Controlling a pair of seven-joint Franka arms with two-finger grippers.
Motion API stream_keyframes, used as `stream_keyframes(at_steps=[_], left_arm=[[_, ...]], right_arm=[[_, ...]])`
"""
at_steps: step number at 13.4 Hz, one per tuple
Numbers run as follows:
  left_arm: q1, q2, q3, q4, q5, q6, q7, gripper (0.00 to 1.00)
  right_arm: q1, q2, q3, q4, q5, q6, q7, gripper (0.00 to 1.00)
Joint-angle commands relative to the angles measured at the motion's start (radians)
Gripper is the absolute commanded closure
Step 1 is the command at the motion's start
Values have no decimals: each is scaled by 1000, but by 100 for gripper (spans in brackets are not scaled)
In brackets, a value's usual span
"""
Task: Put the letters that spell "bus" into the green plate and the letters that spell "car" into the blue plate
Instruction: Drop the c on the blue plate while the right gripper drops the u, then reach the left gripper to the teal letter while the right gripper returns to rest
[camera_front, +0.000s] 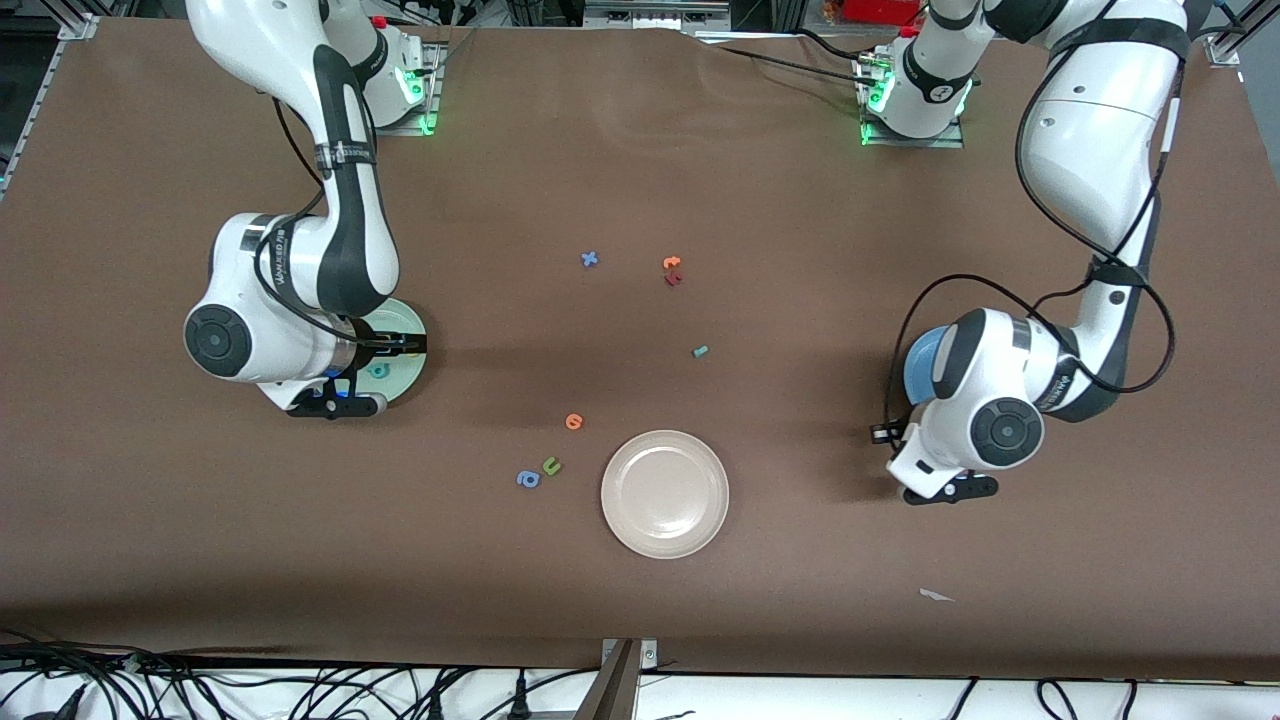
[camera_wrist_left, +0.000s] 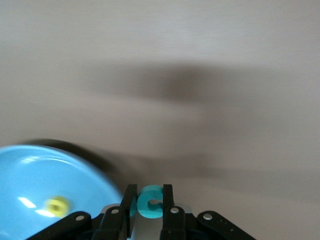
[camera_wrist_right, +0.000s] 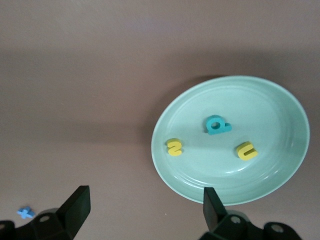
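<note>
My left gripper (camera_wrist_left: 150, 202) is shut on the teal "c" (camera_wrist_left: 149, 201) and hangs over the table just beside the blue plate (camera_wrist_left: 40, 170), in which a yellow "a" (camera_wrist_left: 56, 206) lies. In the front view the left arm covers most of that blue plate (camera_front: 920, 365). My right gripper (camera_wrist_right: 145, 205) is open and holds nothing, above the edge of the green plate (camera_wrist_right: 270, 110). In it lie the teal "b" (camera_wrist_right: 217, 125), a yellow "s" (camera_wrist_right: 174, 147) and a yellow "u" (camera_wrist_right: 247, 150). The small teal "r" (camera_front: 700, 351) lies on the table's middle.
A cream plate (camera_front: 665, 493) sits near the front camera. Beside it lie an orange round letter (camera_front: 574, 421), a green "u" (camera_front: 551, 465) and a blue "a" (camera_front: 527, 479). Farther off are a blue "x" (camera_front: 590, 259), an orange letter (camera_front: 671, 263) and a dark red one (camera_front: 674, 279).
</note>
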Motion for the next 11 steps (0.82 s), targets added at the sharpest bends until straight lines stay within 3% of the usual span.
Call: stream_keyframes(at_steps=[1, 3, 4, 5, 6, 9, 11], left_arm=[[66, -18, -6, -38, 66, -22, 151, 78], [95, -18, -6, -45, 83, -40, 212, 76], [98, -20, -6, -55, 94, -40, 234, 68], [100, -21, -6, -65, 100, -42, 246, 45], [98, -26, -6, -79, 106, -42, 268, 4], [83, -43, -26, -61, 85, -78, 218, 0], [78, -43, -108, -61, 11, -69, 59, 0]], right_arm=[[4, -34, -53, 60, -14, -31, 7, 0], [4, -73, -80, 110, -78, -49, 6, 0], [4, -113, -90, 138, -109, -74, 6, 0], [4, -154, -90, 168, -159, -107, 6, 0], [4, -184, -90, 205, -210, -152, 6, 0], [4, -233, -120, 271, -244, -313, 64, 0], [6, -257, -111, 271, -295, -336, 69, 0]])
